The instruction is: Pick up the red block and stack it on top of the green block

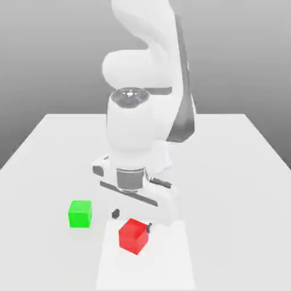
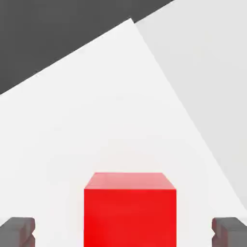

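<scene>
The red block (image 1: 134,236) sits on the white table near its front edge. My gripper (image 1: 132,221) hangs directly over it, open, with one dark fingertip (image 1: 115,213) on each side of the cube and just above it. In the hand view the red block (image 2: 129,210) lies centred between the two grey fingertips (image 2: 17,231), with a clear gap on both sides, and my gripper (image 2: 123,232) holds nothing. The green block (image 1: 80,213) stands apart on the table, toward the exterior view's left of the red one.
The white table (image 1: 238,170) stretches wide to both sides behind the blocks. The arm's white base (image 1: 170,131) rises at the table's middle, behind the gripper. A lighter strip (image 1: 170,267) of the tabletop runs under the red block to the front edge.
</scene>
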Controlling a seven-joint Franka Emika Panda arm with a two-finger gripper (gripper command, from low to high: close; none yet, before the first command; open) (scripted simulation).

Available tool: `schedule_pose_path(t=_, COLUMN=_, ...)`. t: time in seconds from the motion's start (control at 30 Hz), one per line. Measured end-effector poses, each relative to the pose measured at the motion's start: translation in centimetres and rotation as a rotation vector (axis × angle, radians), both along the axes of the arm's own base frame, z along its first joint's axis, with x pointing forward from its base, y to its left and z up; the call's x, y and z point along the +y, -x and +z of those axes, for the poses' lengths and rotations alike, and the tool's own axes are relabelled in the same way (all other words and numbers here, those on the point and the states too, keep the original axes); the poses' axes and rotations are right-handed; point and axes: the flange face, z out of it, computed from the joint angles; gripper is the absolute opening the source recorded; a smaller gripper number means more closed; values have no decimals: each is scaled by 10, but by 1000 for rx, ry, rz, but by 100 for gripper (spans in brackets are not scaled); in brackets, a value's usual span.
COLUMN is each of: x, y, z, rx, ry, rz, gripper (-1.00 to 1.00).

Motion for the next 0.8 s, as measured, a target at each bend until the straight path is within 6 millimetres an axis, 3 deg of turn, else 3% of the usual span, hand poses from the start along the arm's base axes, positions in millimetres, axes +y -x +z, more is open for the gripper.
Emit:
schedule_pose_path(t=0.2, x=1, y=6, z=-32, rx=13, ry=-5, rz=-4, gripper=0)
schedule_pose_path(t=0.23, x=1, y=8, z=-36, rx=15, ry=-6, rz=-5, gripper=-100)
schedule_pose_path(t=0.47, x=1, y=7, z=-36, rx=13, ry=-5, rz=-5, gripper=-100)
schedule_pose_path(t=0.8, x=0, y=0, z=11, rx=-1, ry=0, rz=-1, gripper=-100)
